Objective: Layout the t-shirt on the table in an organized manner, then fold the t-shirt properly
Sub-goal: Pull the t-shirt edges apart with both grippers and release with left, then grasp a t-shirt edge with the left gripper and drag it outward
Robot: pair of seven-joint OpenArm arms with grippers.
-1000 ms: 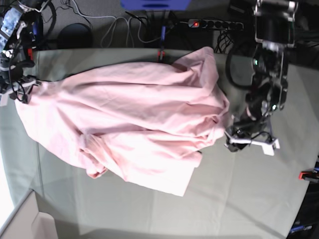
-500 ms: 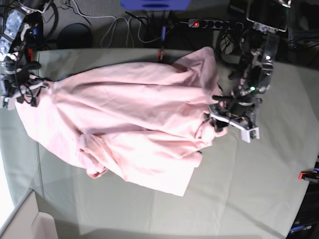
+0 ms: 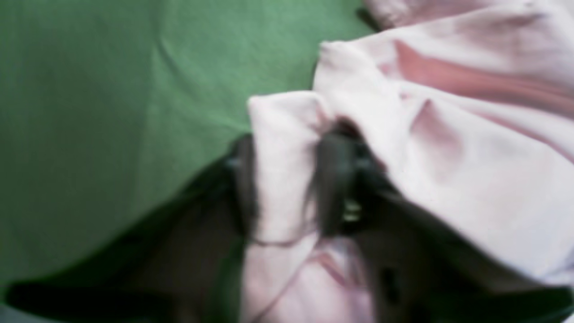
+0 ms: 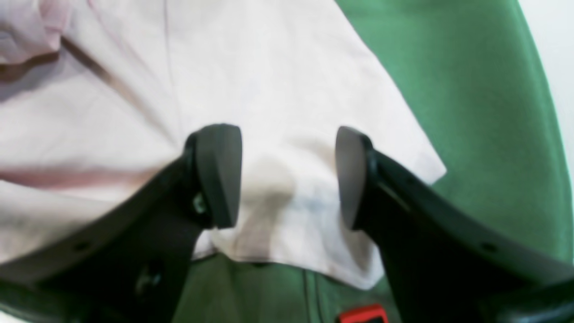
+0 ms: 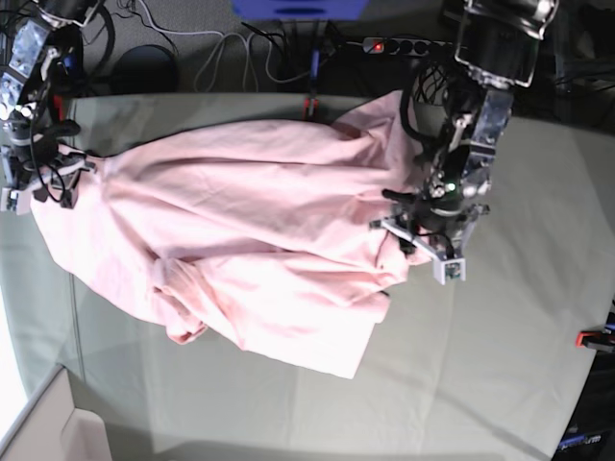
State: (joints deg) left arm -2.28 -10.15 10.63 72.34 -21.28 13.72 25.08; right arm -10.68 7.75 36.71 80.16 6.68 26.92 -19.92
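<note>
Beyond the far edge, top centre of the base view: a black power strip (image 5: pixel 415 45) with a red lit switch, beside a blue object (image 5: pixel 298 8) cut off by the frame. Loose cables (image 5: pixel 226 53) trail across the grey floor at upper left, near a dark round object (image 5: pixel 144 69) (identity unclear). A pale cardboard box (image 5: pixel 43 427) fills the lower left corner.

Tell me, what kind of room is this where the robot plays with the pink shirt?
Probably a robot lab or workshop, not a home. A power strip and loose cables lie on the floor behind the table, whose grey-green cover is held by a red clamp, and two robot arms work the t-shirt.
</note>
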